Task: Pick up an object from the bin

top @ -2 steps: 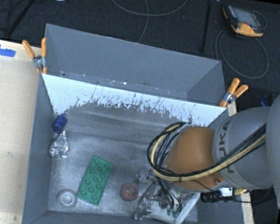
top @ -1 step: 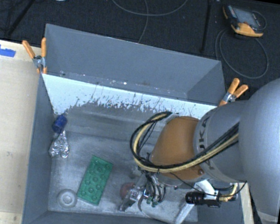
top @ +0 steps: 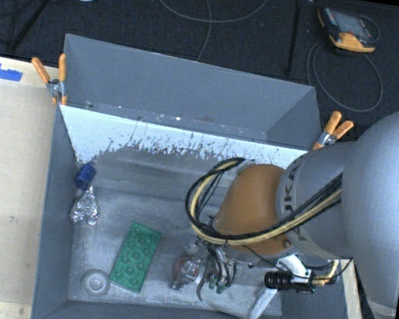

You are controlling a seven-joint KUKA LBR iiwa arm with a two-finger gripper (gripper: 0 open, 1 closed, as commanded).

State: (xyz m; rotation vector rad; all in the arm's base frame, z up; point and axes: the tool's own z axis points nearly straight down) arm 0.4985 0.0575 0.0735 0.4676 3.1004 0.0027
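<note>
My gripper (top: 187,271) hangs low over the bin floor, right of the middle and near the front wall. Just left of it a green studded building plate (top: 135,256) lies flat, about a hand's width away. Right of the gripper, by the front wall, a flat pale grey piece (top: 261,306) lies partly under the arm. No thing shows in the gripper.
A crushed clear plastic bottle with a blue cap (top: 85,196) lies against the left wall. A small clear round lid (top: 96,281) sits in the front left corner. The arm's orange cover and looped cables hide the bin's right half.
</note>
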